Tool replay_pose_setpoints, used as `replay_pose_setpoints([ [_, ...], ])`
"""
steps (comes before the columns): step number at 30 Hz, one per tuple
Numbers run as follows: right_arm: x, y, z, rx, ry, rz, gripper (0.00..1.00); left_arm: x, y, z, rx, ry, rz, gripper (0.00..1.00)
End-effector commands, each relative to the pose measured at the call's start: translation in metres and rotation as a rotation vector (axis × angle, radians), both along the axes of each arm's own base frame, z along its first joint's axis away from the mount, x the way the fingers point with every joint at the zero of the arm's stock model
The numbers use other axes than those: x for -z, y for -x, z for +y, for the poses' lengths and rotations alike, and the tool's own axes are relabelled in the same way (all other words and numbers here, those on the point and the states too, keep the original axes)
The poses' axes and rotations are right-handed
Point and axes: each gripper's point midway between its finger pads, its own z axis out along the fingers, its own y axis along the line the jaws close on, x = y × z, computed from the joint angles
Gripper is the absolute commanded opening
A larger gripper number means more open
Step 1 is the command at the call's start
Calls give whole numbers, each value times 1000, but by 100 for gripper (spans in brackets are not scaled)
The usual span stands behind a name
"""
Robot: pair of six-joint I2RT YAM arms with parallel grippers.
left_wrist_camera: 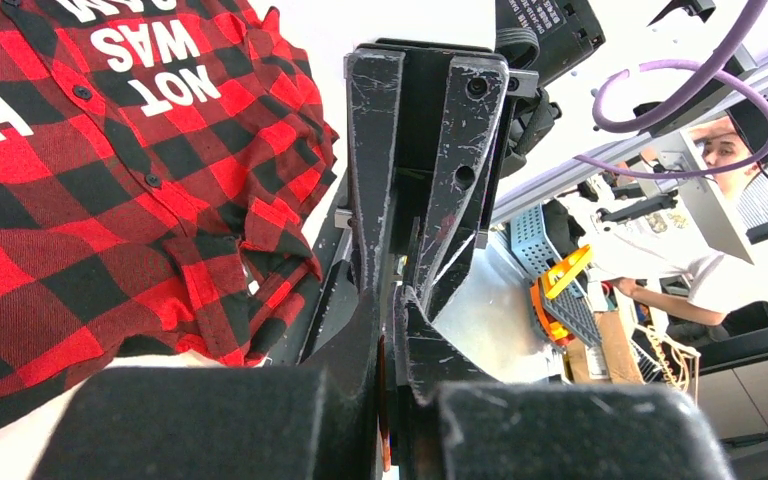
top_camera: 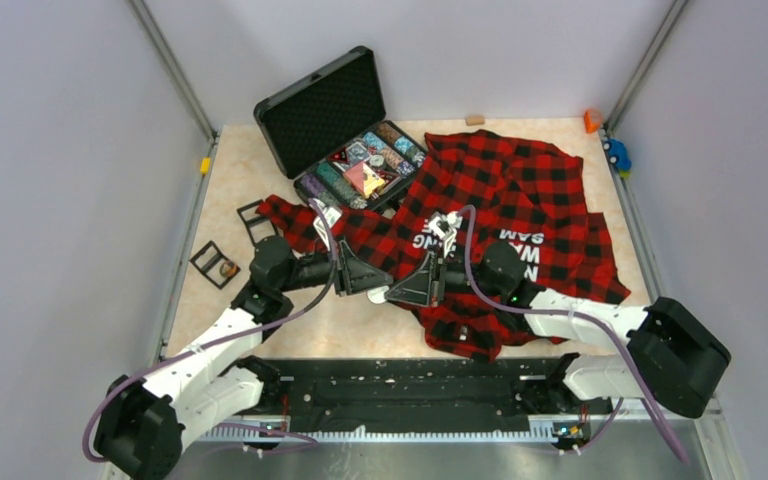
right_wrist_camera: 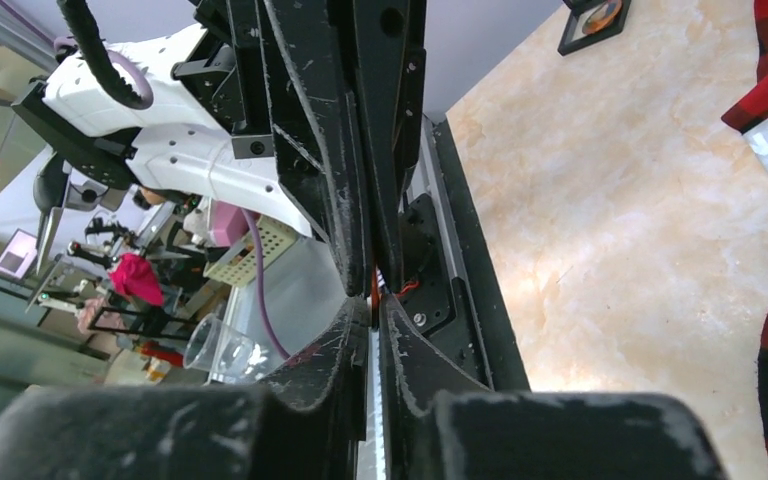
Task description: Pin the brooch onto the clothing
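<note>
Beside the shirt [top_camera: 520,190], left pincer [top_camera: 379,293] meets right pincer [top_camera: 392,296].

Fingers of left gripper [left_wrist_camera: 392,310] and right gripper [right_wrist_camera: 372,310]: black hard material, probably plastic, matt, heavily scuffed with pale scratches and dusty edges. Shirt [left_wrist_camera: 90,200] left of the left jaws: soft woven cloth, matt, rumpled, its white lettering [left_wrist_camera: 155,45] printed flat and opaque. Table [right_wrist_camera: 600,220] right of the right jaws: smooth beige stone-patterned top with a faint sheen; white arm shell [right_wrist_camera: 150,110] to their left glossy plastic.
</note>
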Motion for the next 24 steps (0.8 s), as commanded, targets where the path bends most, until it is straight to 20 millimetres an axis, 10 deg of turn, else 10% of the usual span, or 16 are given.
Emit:
replay_pose_setpoints([
  [1,-34,-2,5,-10,-91,-85,3,-21,1,-1,18,38,-76,0],
  [4,-35,-3,4,-2,-98,-89,0,-21,1,-1,19,35,-85,0],
  [8,-37,-11,-3,80,-108,-98,0,-18,-15,4,-85,-57,-119,63],
  [10,-38,-19,-10,157,-116,-103,0,-23,-25,13,-174,-89,-166,74],
  [24,-104,-21,-45,453,-369,-240,0,-73,-12,21,-243,212,-190,69],
])
